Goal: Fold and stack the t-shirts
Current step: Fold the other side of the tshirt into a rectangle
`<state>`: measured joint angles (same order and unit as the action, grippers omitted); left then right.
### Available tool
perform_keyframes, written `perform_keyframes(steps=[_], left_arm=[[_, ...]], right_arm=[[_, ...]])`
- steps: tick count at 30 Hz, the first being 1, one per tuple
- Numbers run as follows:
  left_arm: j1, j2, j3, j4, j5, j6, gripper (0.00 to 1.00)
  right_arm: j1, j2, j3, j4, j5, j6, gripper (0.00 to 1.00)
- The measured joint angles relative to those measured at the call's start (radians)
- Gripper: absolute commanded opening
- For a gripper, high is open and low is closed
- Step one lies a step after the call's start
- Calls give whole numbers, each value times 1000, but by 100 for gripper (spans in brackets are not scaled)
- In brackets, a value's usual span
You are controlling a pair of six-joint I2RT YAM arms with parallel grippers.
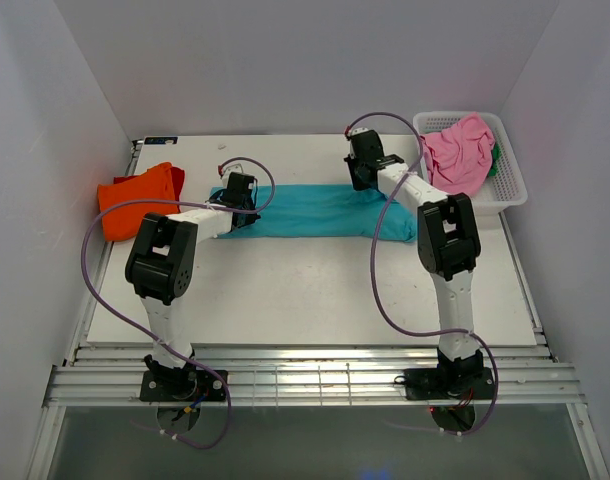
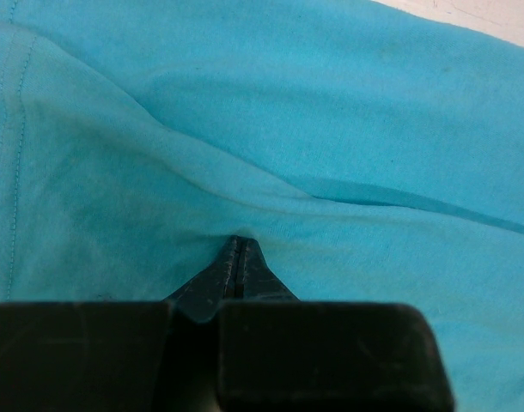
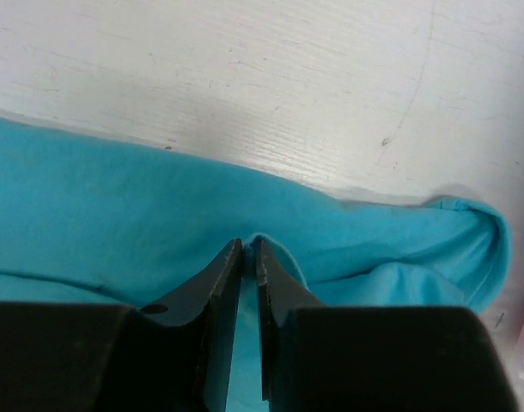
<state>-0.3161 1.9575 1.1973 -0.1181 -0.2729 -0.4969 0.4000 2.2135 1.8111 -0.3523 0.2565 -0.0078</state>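
Teal t-shirt point(image 1: 315, 212) lies between orange t-shirt point(image 1: 135, 200) and basket point(image 1: 512, 185).

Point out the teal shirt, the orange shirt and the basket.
teal shirt point(image 1: 315, 212), top view, middle of the cloth.
orange shirt point(image 1: 140, 185), top view, centre of the pile.
basket point(image 1: 513, 180), top view, its right wall.

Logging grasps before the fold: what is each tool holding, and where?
Both hold the teal t-shirt: the left tool pinches a fold near its left end, the right tool its far edge.
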Motion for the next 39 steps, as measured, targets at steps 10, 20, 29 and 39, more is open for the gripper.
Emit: perform_keyframes(steps=[10, 20, 29, 39], left_arm=[[0, 0, 0, 0, 1, 0, 0], [2, 0, 6, -6, 6, 3, 0], [-52, 16, 95, -46, 9, 19, 0], [-300, 46, 267, 96, 134, 41, 2]], right_arm=[[0, 58, -28, 140, 7, -20, 29], [0, -163, -286, 378, 149, -65, 32], [0, -501, -526, 491, 235, -73, 36], [0, -388, -532, 407, 180, -25, 37]])
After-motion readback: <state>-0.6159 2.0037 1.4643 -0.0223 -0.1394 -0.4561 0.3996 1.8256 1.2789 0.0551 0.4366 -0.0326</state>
